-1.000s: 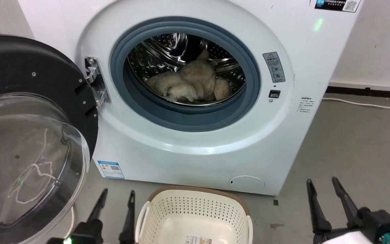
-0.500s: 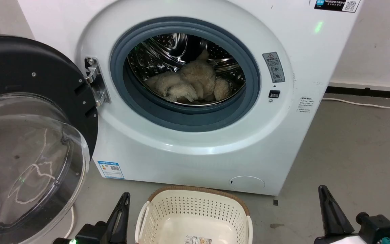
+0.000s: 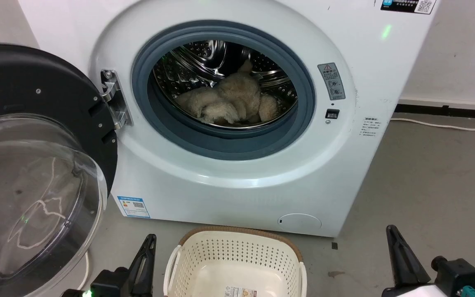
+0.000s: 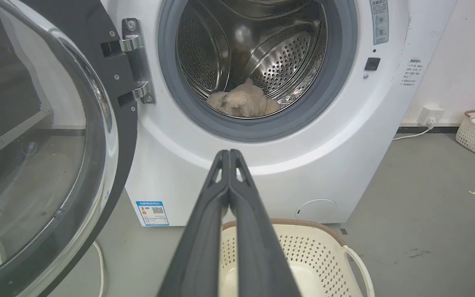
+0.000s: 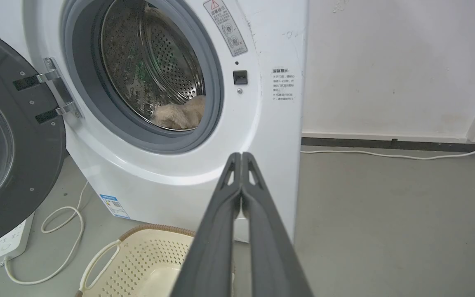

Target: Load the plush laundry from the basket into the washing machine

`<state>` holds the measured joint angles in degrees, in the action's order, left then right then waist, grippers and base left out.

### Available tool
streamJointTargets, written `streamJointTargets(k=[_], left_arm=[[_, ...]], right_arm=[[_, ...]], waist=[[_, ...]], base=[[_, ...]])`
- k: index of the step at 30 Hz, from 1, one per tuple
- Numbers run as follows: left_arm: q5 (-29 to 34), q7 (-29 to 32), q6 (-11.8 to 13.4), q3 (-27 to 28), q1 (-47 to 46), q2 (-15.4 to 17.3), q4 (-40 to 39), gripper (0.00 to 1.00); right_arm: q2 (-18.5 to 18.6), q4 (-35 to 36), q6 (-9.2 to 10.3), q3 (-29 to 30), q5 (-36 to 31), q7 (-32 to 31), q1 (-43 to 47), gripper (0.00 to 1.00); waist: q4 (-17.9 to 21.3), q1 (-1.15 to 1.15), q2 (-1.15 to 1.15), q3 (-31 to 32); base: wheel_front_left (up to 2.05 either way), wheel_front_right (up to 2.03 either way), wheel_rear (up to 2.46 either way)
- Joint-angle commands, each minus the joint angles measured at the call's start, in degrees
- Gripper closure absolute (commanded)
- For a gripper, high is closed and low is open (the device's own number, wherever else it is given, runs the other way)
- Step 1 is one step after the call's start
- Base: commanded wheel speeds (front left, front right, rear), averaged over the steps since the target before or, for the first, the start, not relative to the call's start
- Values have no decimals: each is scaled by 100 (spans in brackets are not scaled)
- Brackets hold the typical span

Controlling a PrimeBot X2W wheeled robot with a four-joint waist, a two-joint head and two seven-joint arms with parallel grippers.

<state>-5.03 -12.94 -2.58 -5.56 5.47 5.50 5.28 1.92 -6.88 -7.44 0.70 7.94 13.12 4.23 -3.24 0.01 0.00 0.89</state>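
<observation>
Fluffy cream plush laundry [image 3: 229, 103] is seen heaped in the shiny perforated drum [image 3: 188, 62], well beyond the fingers [image 4: 202, 231]; left gripper [image 4: 229, 153] and right gripper [image 5: 241, 156] are pressed closed, empty.

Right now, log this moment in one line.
stage: load done | plush laundry: in drum | washing machine: door open | basket: on floor in front | left pincer: shut | right pincer: shut

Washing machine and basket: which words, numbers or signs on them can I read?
Grey sticker beside the washing machine's opening: red triangle with "!"; print too small.
Printed lines right of it: too blurred.
Blue label, low on front: QR code, print unreadable.
Top-right sticker: QR code, print unreadable.
Paper label in the basket: unreadable.
</observation>
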Motion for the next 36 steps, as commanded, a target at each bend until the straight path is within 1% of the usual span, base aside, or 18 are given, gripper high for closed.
streamJointTargets(k=[1, 36], left_arm=[[61, 41, 33, 27, -76, -25, -45, 100], [200, 437, 104, 194, -225, -100, -197, 100]], right_arm=[[2, 53, -1, -7, -53, -48, -55, 100], [5, 254, -2, -27, -287, -448, -171, 100]], waist=[[6, 0, 0, -2], [106, -1, 0, -29]], base=[[0, 0, 0], [0, 0, 0]])
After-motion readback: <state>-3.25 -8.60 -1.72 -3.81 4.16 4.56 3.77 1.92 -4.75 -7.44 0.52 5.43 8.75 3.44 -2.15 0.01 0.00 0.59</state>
